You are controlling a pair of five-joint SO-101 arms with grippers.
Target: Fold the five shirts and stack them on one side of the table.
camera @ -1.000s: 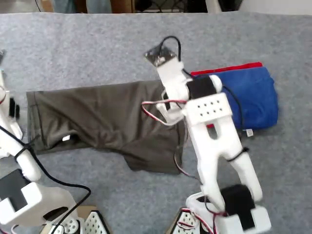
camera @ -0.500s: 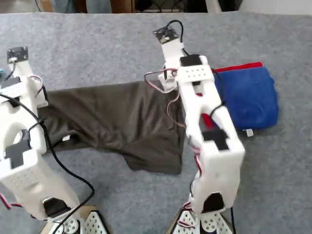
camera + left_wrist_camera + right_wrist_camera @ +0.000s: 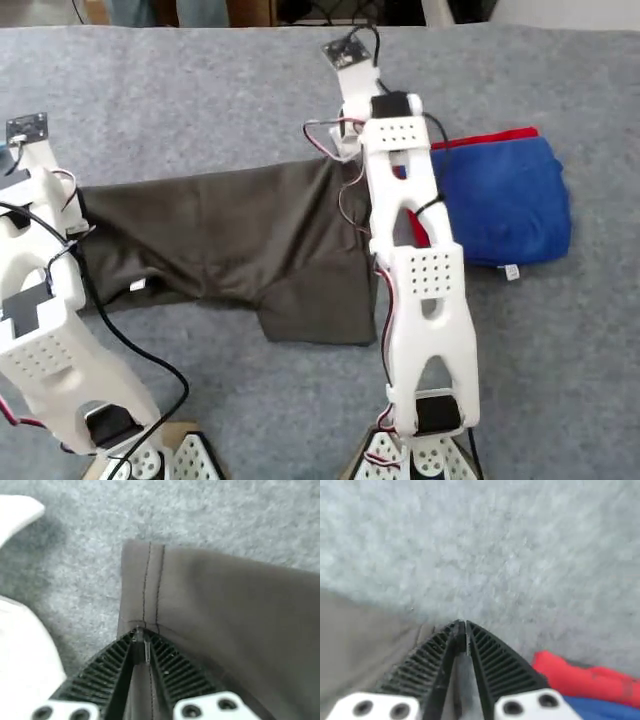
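Gripping the olive shirt (image 3: 230, 240) at opposite ends, both arms stand stretched out over the grey tabletop (image 3: 200, 90). In the left wrist view the left jaws are clenched on the stitched hem of the shirt (image 3: 210, 610), with the double seam running straight into their tips. In the right wrist view the right jaws are pressed together at the very corner of the fabric (image 3: 365, 640), a strip of cloth caught between them, and the carpet-like surface lies just beyond.

A second ago the left arm (image 3: 40, 300) was drawn back at the table's near left edge and the right arm (image 3: 415, 290) was bent over the shirt's right part. Half a second ago both had already swung out over the cloth. Since then the right arm has straightened further and its wrist has moved a little farther up the table, while the left arm has shifted slightly outward. The shirt's far edge now runs straighter between the two grips, and the loose lower flap has drawn up a little toward the body of the garment.

The folded blue shirt (image 3: 505, 200) lies on the right side of the tabletop atop a red shirt (image 3: 490, 137), just beside the right arm, unmoved across all three moments.
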